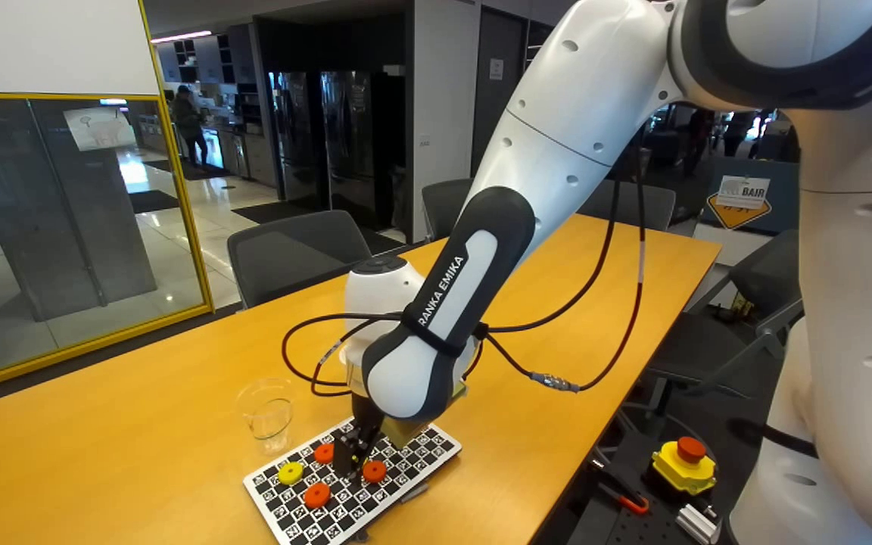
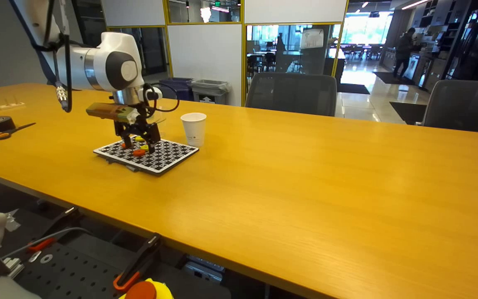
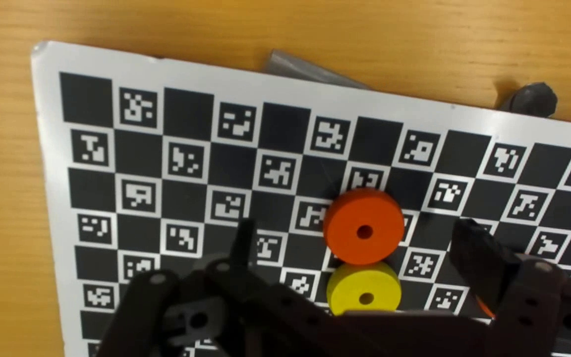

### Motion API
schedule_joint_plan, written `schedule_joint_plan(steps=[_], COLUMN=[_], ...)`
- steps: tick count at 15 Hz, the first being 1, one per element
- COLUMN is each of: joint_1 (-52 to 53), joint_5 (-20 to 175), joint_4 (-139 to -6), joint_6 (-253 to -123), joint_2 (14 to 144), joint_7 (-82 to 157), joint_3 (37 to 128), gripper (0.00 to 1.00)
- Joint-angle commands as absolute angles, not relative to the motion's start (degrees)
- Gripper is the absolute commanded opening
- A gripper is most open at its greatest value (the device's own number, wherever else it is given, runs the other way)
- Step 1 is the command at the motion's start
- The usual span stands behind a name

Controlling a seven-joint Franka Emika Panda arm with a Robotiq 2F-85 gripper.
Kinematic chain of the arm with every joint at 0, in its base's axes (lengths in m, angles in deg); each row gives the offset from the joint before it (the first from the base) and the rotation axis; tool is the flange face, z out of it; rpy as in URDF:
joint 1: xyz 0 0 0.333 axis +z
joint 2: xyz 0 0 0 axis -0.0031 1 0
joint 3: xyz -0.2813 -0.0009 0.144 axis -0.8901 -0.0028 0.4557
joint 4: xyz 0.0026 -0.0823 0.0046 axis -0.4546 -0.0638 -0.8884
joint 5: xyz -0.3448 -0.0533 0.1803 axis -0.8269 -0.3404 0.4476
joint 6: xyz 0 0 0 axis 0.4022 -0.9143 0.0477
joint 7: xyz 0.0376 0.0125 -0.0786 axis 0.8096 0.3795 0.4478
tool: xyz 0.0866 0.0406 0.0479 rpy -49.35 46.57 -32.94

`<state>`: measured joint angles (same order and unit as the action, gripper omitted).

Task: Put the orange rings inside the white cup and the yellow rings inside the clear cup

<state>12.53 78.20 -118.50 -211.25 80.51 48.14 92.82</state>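
In an exterior view, the gripper [image 1: 353, 463] is low above the checkered board [image 1: 425, 454]. Near it lie three orange rings [image 1: 317, 495] and one yellow ring [image 1: 291, 474]; the clear cup [image 1: 268, 424] stands to its left in this view. In an exterior view, the white cup [image 2: 194, 129] stands to the right of the gripper. In the wrist view, the fingers [image 3: 476, 253] are spread widely apart, and between them lie one orange ring [image 3: 363, 215] and, just beside it, one yellow ring [image 3: 363, 283].

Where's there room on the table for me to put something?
In an exterior view, a big bare patch of table lies right of the white cup and checkered board. A smaller one lies between board and scissors. It's crowded on the board, with orange rings and yellow rings around the open gripper, and by the board's edge, where the clear cup stands.
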Motion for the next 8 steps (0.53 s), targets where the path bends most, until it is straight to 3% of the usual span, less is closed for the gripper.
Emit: schedule_joint_plan(steps=[1,8], joint_1=[12.3,12.2], joint_5=[80.8,81.2], joint_4=[-120.6,-120.1], joint_6=[-213.1,-213.1], joint_2=[78.9,78.7], joint_7=[47.6,47.6], joint_3=[93.6,93.2], gripper=[1.00,1.00])
